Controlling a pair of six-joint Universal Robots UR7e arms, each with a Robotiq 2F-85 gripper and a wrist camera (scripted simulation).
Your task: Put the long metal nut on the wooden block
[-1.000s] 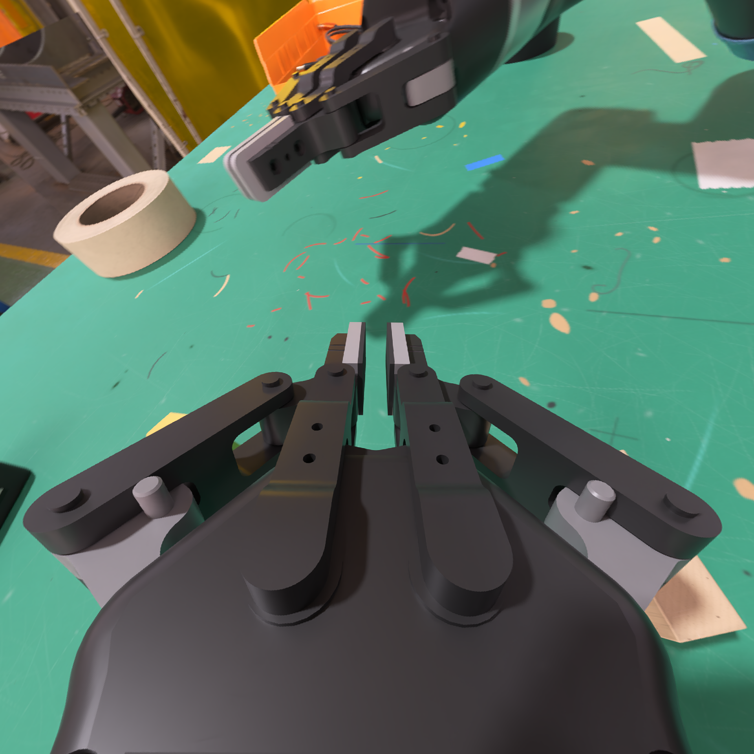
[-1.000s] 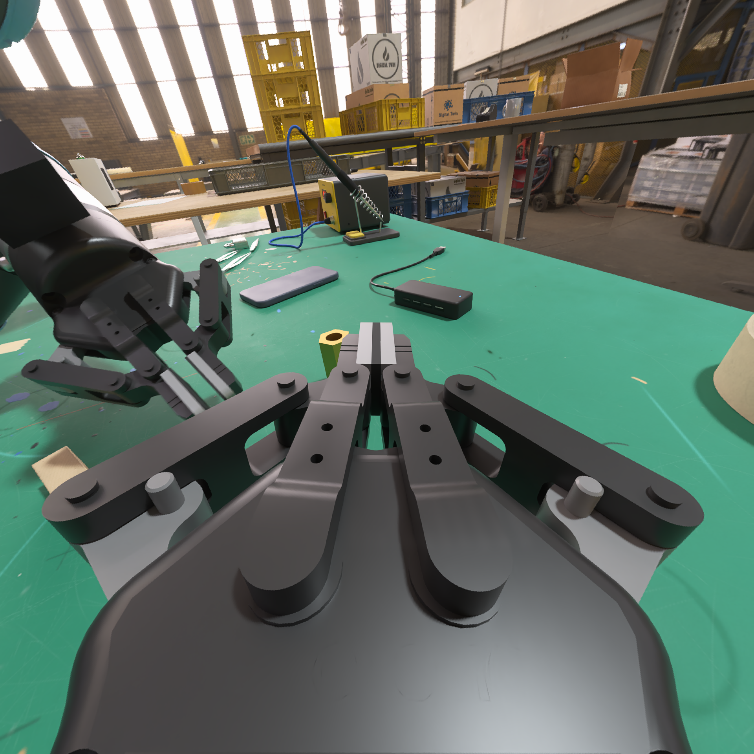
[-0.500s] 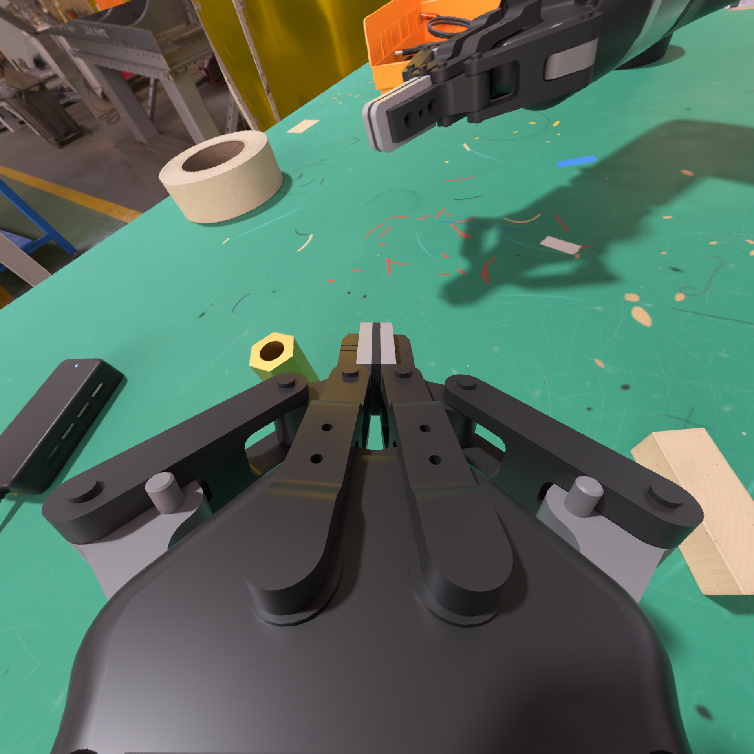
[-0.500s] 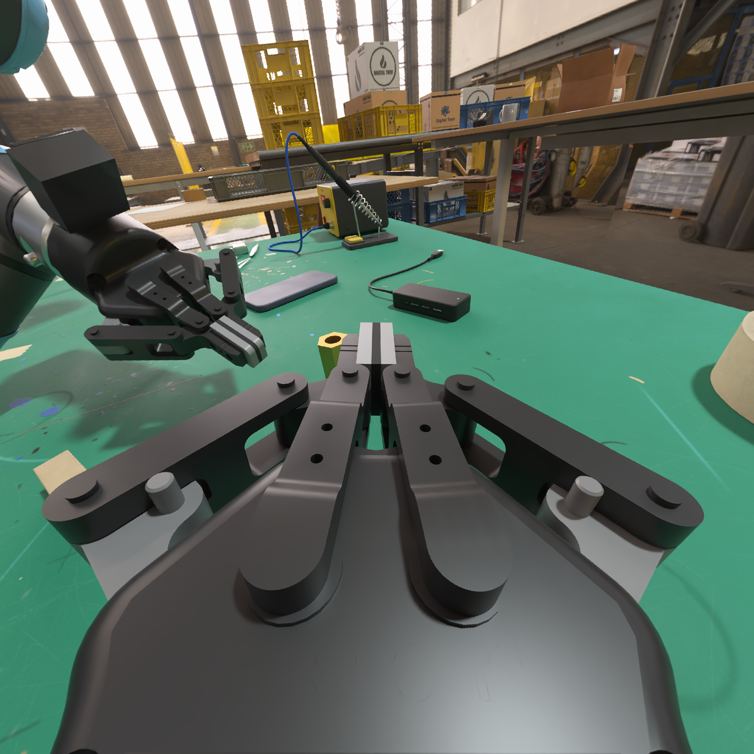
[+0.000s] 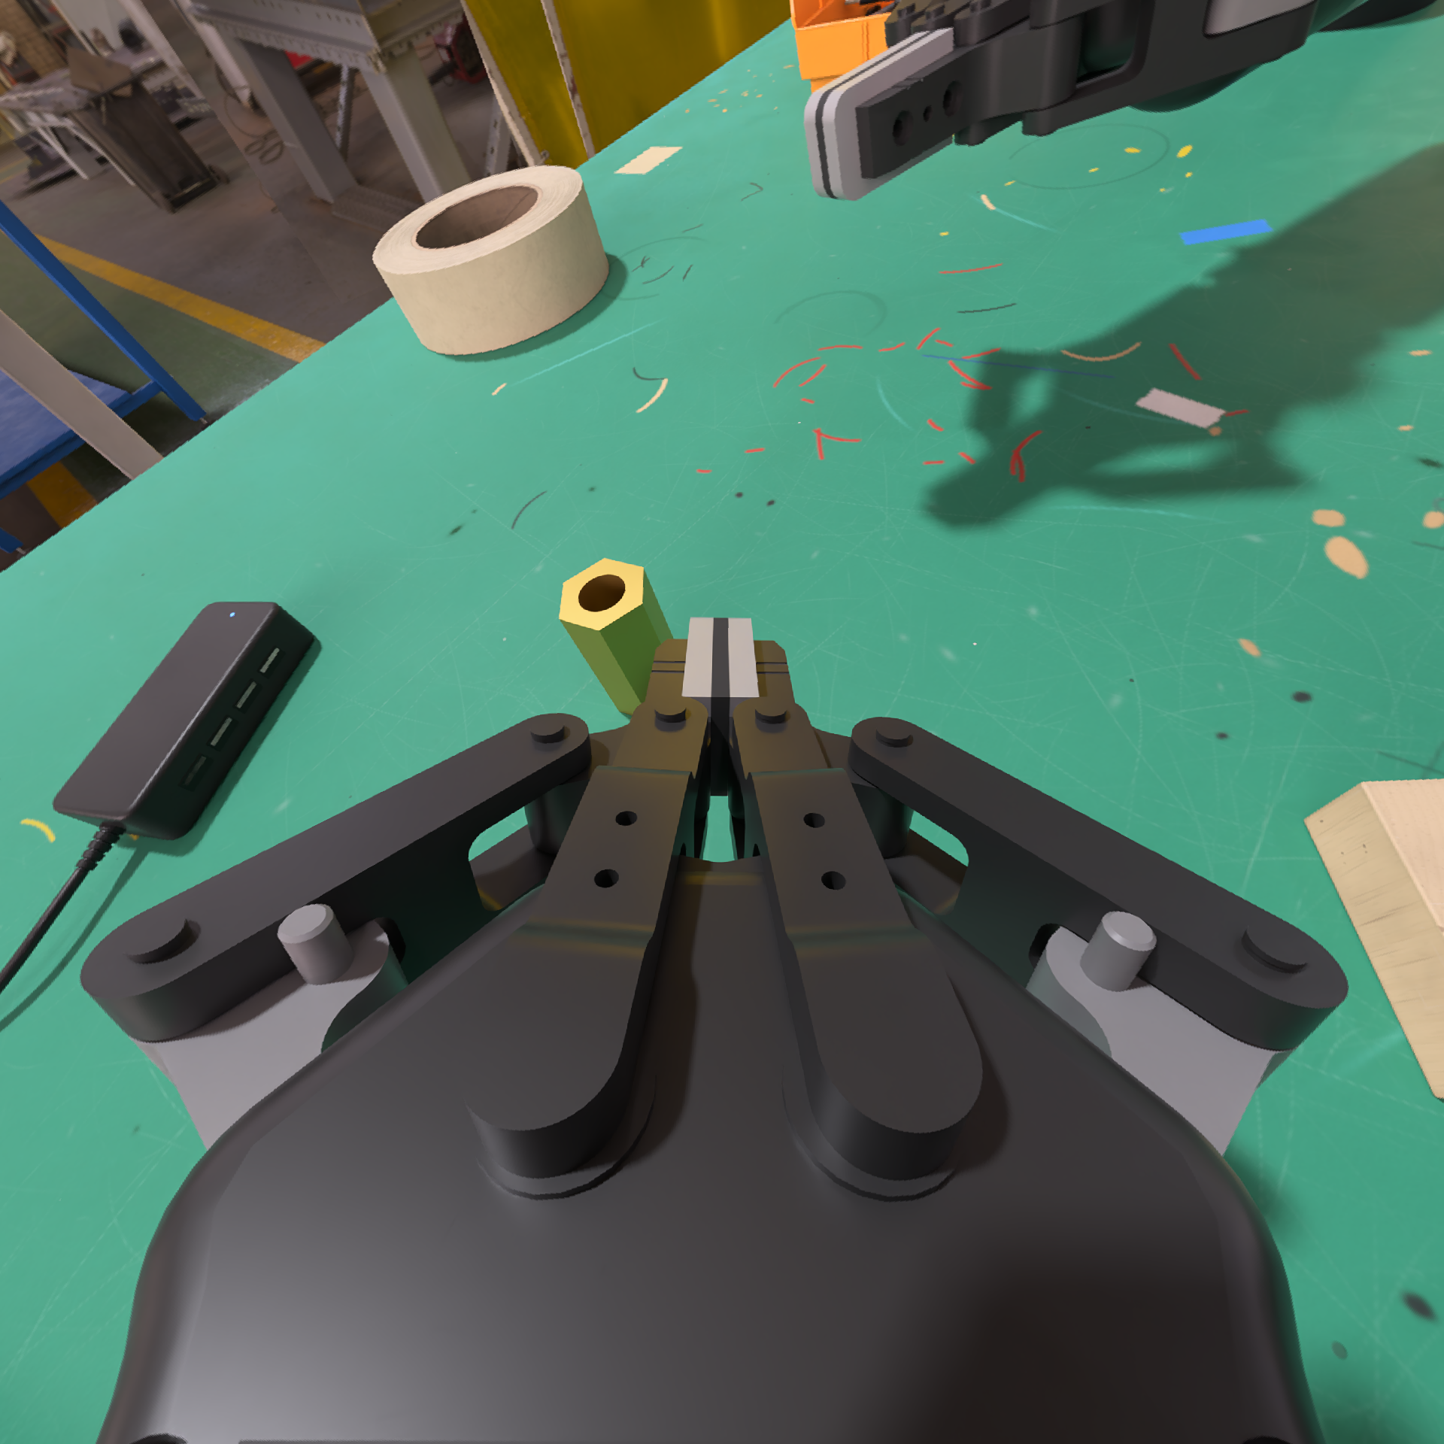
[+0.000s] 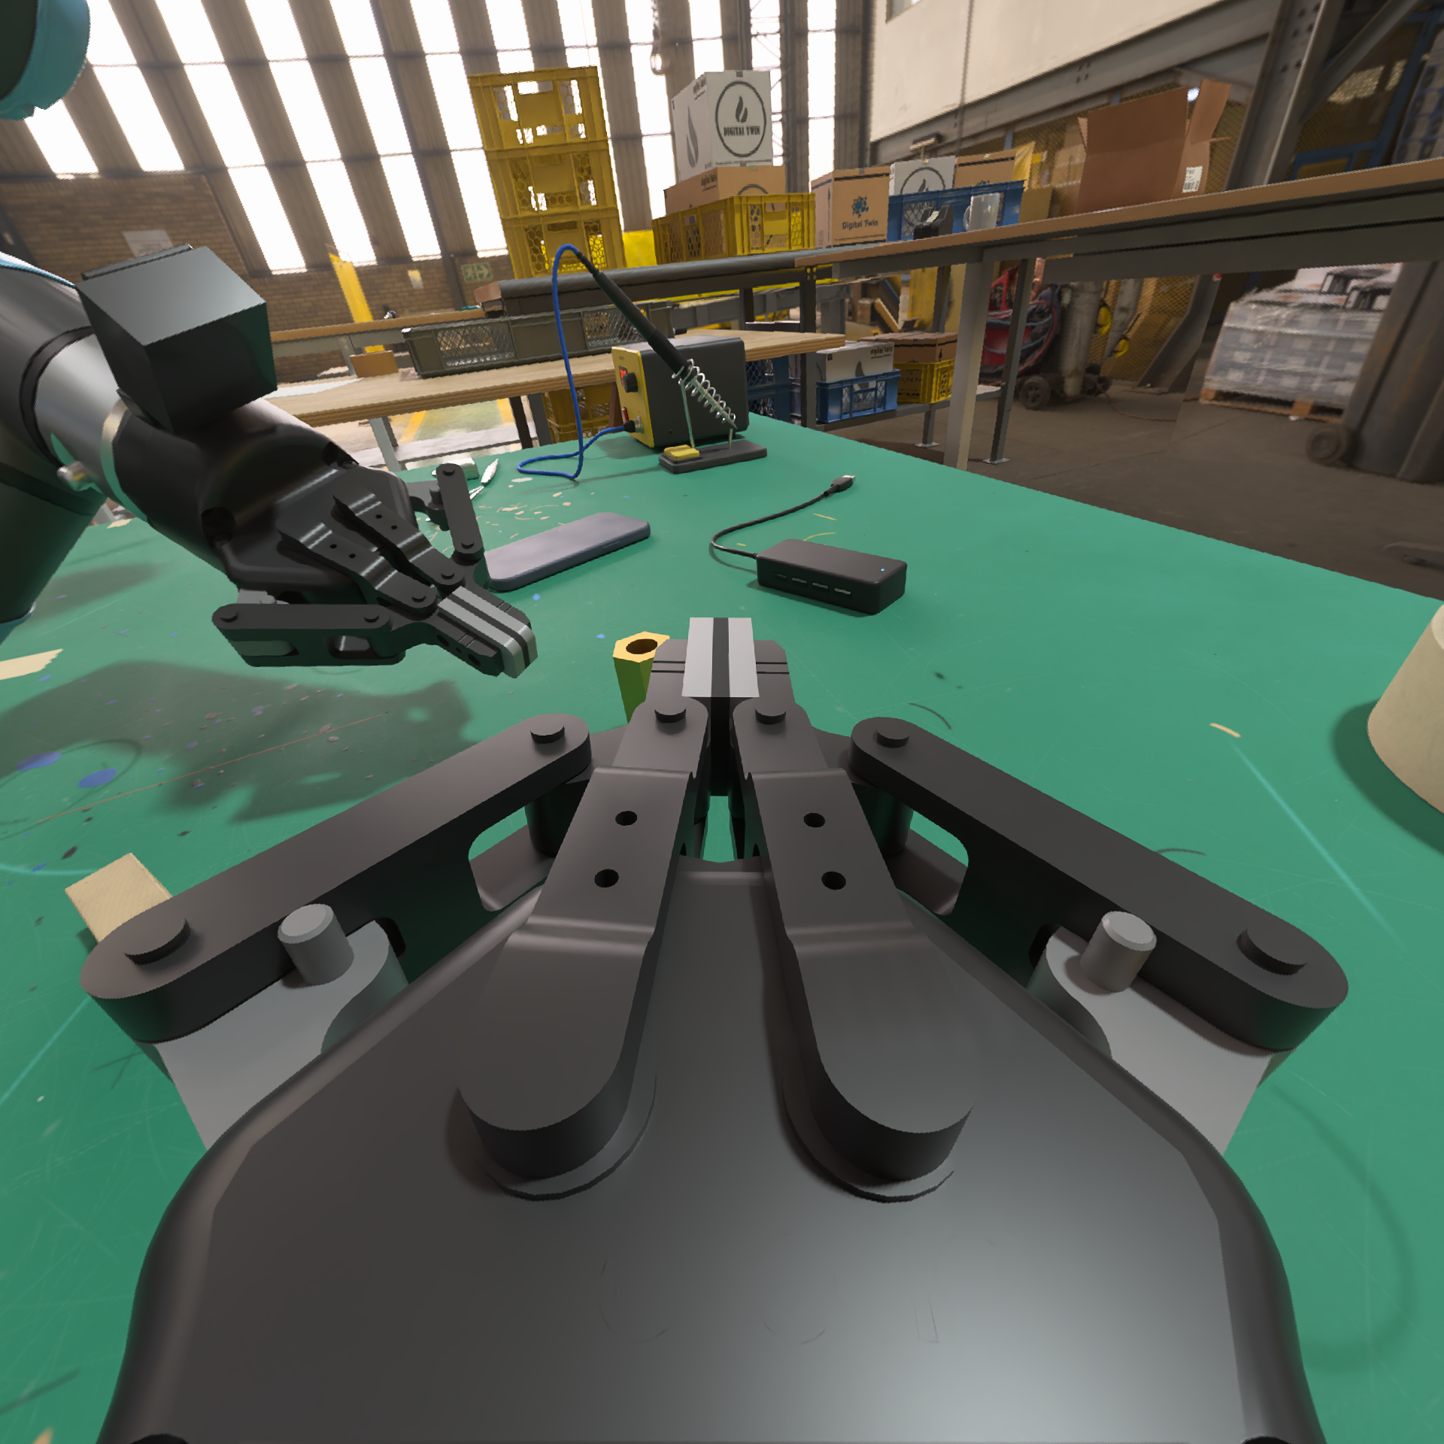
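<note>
The long nut (image 5: pixel 611 625) is a yellow hexagonal tube standing upright on the green table, just left of my left gripper (image 5: pixel 720 652), which is shut and empty. It also shows in the right wrist view (image 6: pixel 637 669), just left of my right gripper (image 6: pixel 720 652), also shut and empty. The wooden block (image 5: pixel 1391 914) lies at the right edge of the left wrist view; a corner of it (image 6: pixel 117 891) shows at lower left in the right wrist view. The left gripper shows far off in the right wrist view (image 6: pixel 484 633), hovering left of the nut. The right gripper shows at the top of the left wrist view (image 5: pixel 840 156).
A roll of tape (image 5: pixel 492 258) stands near the table's far edge. A black hub with a cable (image 5: pixel 187 715) lies left of the nut. A phone (image 6: pixel 566 547), a soldering station (image 6: pixel 680 398) and an orange bin (image 5: pixel 836 43) sit farther off.
My left gripper has shut and swung left and back, bringing the nut and hub more fully into its view. My right gripper has stayed still.
</note>
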